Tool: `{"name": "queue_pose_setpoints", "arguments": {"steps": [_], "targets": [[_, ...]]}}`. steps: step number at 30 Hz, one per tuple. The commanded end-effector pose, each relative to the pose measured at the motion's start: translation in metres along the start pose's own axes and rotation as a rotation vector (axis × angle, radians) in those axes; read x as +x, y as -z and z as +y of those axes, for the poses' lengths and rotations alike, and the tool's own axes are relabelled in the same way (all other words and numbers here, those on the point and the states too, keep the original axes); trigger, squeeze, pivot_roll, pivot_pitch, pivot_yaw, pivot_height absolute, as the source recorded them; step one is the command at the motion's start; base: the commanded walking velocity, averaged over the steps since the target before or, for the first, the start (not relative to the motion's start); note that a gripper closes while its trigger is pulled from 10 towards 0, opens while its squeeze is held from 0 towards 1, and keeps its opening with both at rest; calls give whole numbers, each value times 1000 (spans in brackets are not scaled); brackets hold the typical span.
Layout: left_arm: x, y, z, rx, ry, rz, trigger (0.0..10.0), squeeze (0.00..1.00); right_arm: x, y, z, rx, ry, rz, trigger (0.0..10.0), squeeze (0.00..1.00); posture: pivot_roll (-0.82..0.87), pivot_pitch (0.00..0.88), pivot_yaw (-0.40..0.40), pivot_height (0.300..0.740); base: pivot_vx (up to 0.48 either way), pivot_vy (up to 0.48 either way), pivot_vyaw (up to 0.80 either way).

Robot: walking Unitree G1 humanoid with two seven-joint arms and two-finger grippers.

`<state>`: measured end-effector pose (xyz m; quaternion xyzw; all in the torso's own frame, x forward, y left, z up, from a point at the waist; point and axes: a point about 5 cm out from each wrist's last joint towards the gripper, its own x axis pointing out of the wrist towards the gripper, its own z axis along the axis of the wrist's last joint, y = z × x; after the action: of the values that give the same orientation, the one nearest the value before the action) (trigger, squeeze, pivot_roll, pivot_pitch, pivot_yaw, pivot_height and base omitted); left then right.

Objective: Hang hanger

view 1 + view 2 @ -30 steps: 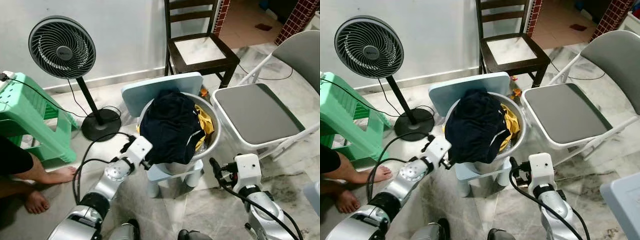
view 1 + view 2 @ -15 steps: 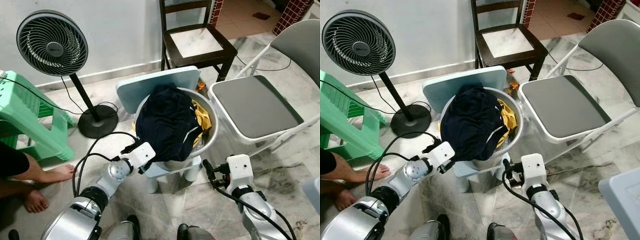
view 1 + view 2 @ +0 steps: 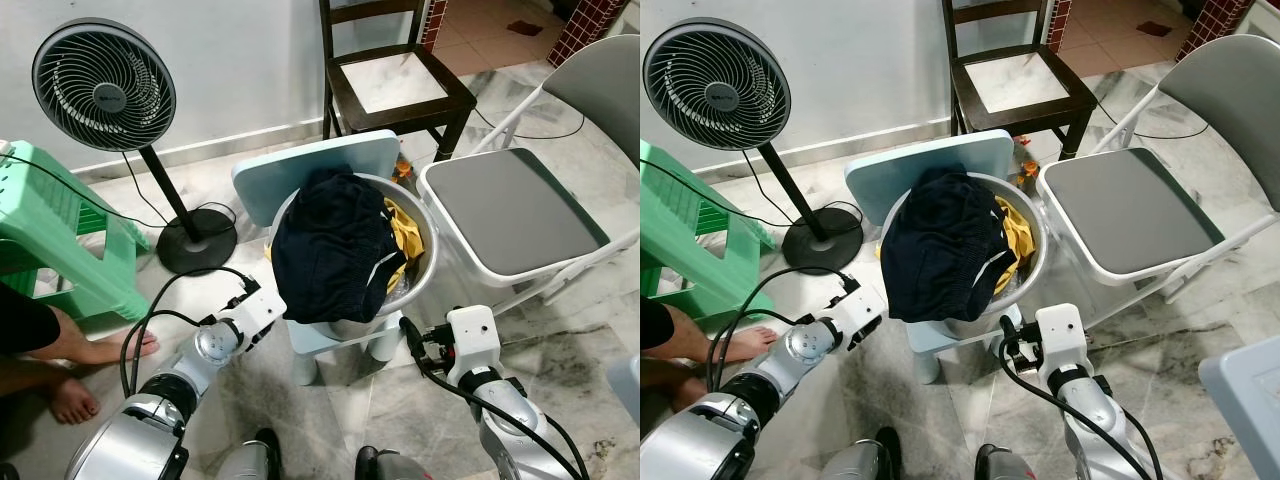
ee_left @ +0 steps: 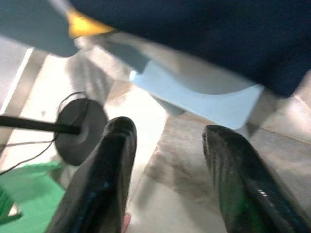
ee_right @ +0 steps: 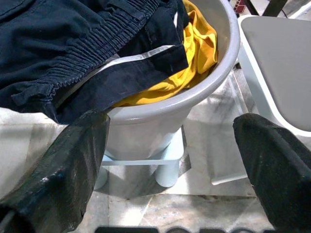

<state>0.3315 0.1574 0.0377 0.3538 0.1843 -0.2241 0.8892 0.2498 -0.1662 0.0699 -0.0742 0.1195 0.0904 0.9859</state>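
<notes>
Both arms are held low and bent in front of the robot, one on each side of a pale blue stool (image 3: 335, 340). The left gripper (image 4: 167, 145) is seen with its two black fingers spread apart and holding nothing, pointed toward the stool's edge and the fan base (image 4: 80, 131). The right gripper (image 5: 170, 145) is likewise spread wide and empty, just short of the grey basin (image 5: 204, 94) on the stool. A dark navy garment (image 3: 335, 250) is draped over the basin, largely covering a yellow cloth (image 3: 408, 240). No hanger can be made out; it may be hidden under the clothes. The badge on the standing fan (image 3: 103, 98) is too small to be read.
</notes>
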Motion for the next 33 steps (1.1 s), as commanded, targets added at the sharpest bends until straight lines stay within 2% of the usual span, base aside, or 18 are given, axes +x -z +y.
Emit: {"name": "queue_pose_setpoints", "arguments": {"steps": [1, 3, 7, 8, 9, 10, 12, 13, 14, 15, 16, 19, 23, 26, 29, 32, 33], "targets": [[-6, 16, 2, -12, -17, 36, 0, 0, -1, 5, 4, 4, -18, 22, 10000, 0, 6, 260, 21, 740, 0, 0, 0], [-7, 17, 3, -11, -22, 35, 0, 0, 0, 5, 4, 4, -19, 22, 10000, 0, 8, 259, 21, 740, 0, 0, 0], [-5, 2, 8, -12, -71, -77, 0, 0, 1, 3, 3, 3, -13, 11, 10000, 0, 13, 260, 19, 740, 0, 0, 0], [-5, -8, 10, -11, -112, -137, 7098, 0, 2, 1, 2, 3, -3, -3, 10000, 0, 13, 259, 19, 740, 0, 0, 0], [-4, -13, 11, -26, -131, -170, 10000, 0, 2, 0, 1, 3, 2, -11, 10000, 0, 13, 260, 20, 740, 0, 0, 0], [-5, -19, 11, -68, -143, -216, 10000, 0, 2, -2, 0, 4, 7, -19, 10000, 0, 13, 260, 20, 740, 0, 0, 0], [-7, -27, 10, -96, -155, -290, 10000, 0, 2, -3, -2, 5, 15, -27, 10000, 0, 14, 259, 20, 740, 0, 0, 0], [-10, -32, 6, -99, -158, -357, 10000, 259, 2, -2, -2, 5, 17, -25, 10000, 0, 15, 259, 20, 740, 0, 0, 0], [-16, -34, 4, -117, -176, -412, 10000, 875, 2, -1, -2, 4, 18, -23, 10000, 0, 20, 258, 19, 740, 0, 0, 0], [-18, -34, 3, -128, -188, -429, 10000, 875, 2, -1, -2, 4, 18, -22, 10000, 0, 20, 258, 19, 740, 0, 0, 0], [-20, -33, 3, -134, -193, -438, 10000, 1000, 2, -1, -2, 4, 18, -22, 10000, 0, 23, 257, 18, 740, 0, 0, 0], [-25, -26, 0, -162, -234, -443, 10000, 1000, 4, -2, -1, 4, 15, -27, 10000, 0, 36, 258, 14, 740, 0, 0, 0], [-28, -23, -4, -180, -211, -443, 10000, 1000, 6, -4, 0, 3, 11, -38, 10000, 0, 42, 264, 10, 740, 0, 0, 0], [-27, -25, -9, -147, -168, -441, 10000, 1000, 7, -6, 0, -1, 7, -43, 10000, 0, 41, 272, 7, 740, 0, 0, 0], [-24, -32, -7, -126, -161, -454, 10000, 1000, 7, -8, -1, -3, 15, -53, 10000, 0, 35, 277, 8, 740, 0, 0, 0], [-24, -38, -6, -116, -157, -477, 10000, 1000, 7, -9, -1, -2, 22, -61, 10000, 0, 31, 276, 10, 740, 0, 0, 0], [-25, -45, -5, -113, -164, -513, 10000, 1000, 6, -13, -2, 11, 34, -91, 10000, 0, 26, 273, 15, 740, 0, 0, 0]]}}
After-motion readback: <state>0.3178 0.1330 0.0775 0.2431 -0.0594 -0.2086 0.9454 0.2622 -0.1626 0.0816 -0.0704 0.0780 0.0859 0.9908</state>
